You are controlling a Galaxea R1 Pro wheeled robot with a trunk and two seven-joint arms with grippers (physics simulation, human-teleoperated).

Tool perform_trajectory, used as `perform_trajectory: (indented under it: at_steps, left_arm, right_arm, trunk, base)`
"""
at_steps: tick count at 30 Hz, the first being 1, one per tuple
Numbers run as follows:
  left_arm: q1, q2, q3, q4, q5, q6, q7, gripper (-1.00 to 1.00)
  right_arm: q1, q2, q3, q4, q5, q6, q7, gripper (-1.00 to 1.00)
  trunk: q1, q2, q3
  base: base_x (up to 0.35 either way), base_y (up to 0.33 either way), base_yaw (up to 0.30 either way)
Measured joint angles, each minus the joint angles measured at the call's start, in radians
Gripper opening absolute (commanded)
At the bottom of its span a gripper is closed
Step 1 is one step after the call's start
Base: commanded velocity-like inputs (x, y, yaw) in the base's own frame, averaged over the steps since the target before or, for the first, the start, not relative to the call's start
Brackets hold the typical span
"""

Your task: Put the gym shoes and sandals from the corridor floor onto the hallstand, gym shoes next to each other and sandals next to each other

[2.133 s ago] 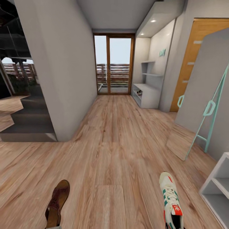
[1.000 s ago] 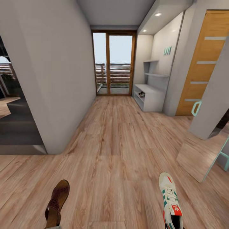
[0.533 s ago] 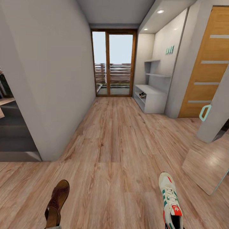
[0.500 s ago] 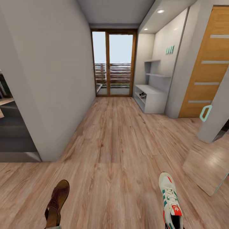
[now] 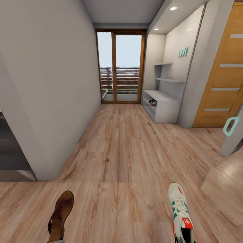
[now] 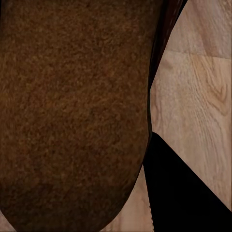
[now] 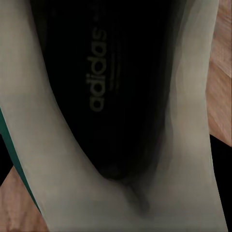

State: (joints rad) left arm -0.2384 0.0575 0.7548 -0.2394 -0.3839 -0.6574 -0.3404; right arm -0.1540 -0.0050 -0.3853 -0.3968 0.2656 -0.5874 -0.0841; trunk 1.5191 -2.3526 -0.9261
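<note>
From the head view, a brown sandal [image 5: 60, 216] rides at the frame's lower left and a white gym shoe [image 5: 181, 212] with green stripes at the lower right, both toe-forward above the corridor floor [image 5: 121, 158]. Bare planks run open between the grey wall [image 5: 50, 87] on the left and the hallstand [image 5: 161, 105] far ahead on the right, where a small shoe [image 5: 153, 102] sits in the compartment under its bench top. A glass door [image 5: 120, 65] closes the corridor's end; a wooden door [image 5: 224, 72] stands at right. Compared with a moment earlier, the hallstand and the doors look larger, the whole view having shifted forward.

The left wrist view adds the sandal's rough brown surface [image 6: 72, 111] close up over floorboards; the jaws' state cannot be told.

The right wrist view looks into the gym shoe's dark printed insole [image 7: 106, 82] and cream lining; the jaws' state cannot be told.
</note>
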Motion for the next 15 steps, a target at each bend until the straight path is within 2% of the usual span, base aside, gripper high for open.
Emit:
perform_trajectory:
  at_steps: [15]
  left_arm:
    - [0.000,-0.001,0.000,0.000,0.000,-0.001,0.000,-1.00]
  right_arm:
    - [0.000,0.000,0.000,0.000,0.000,0.000,0.000,-1.00]
  trunk:
    - [0.000,0.000,0.000]
  base:
    - [0.338,0.000,0.000]
